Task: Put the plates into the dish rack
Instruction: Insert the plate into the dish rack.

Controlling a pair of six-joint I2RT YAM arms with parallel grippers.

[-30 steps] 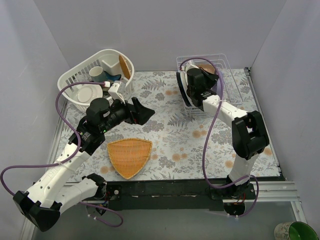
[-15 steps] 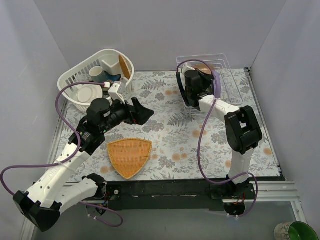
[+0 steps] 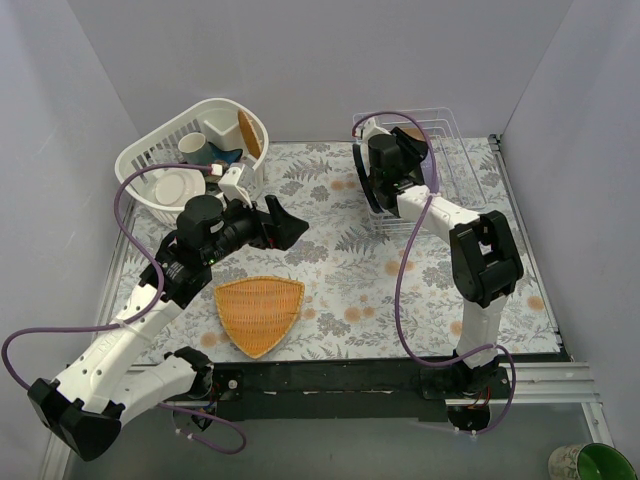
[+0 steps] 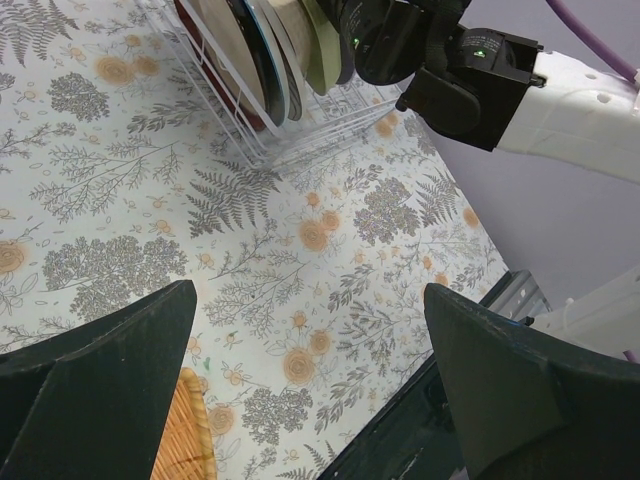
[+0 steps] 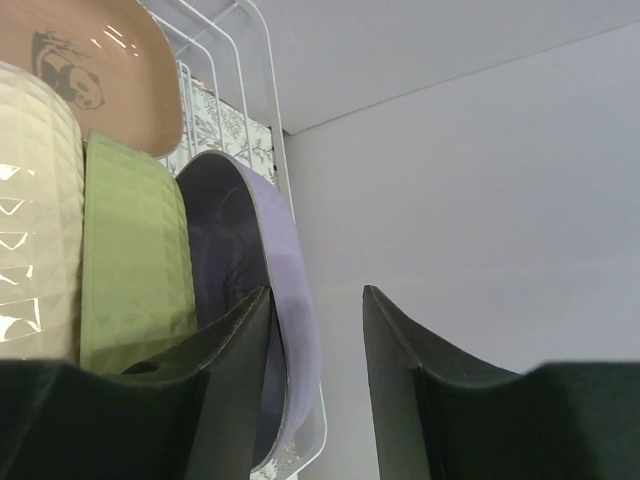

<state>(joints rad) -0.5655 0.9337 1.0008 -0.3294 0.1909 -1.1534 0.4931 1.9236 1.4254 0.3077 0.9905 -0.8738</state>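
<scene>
Right wrist view: the right gripper (image 5: 315,292) hangs with jaws spread either side of the lilac dish's (image 5: 290,270) rim. The dish stands on edge in the rack (image 5: 262,60), next to the green dish (image 5: 135,260). The left gripper (image 4: 308,290), wide open and empty, hovers well apart; the right arm is nearer.

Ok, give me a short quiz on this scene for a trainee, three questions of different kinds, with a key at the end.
1. True or false: the orange woven triangular tray stands in the white wire dish rack.
2. In the right wrist view, which dish stands nearest the right arm's fingers? A) the lilac rounded-square dish B) the cream dish C) the pale green dish
3. What do the left arm's fingers hold?
Key: 1 false; 2 A; 3 nothing, they stand open and empty.
</scene>
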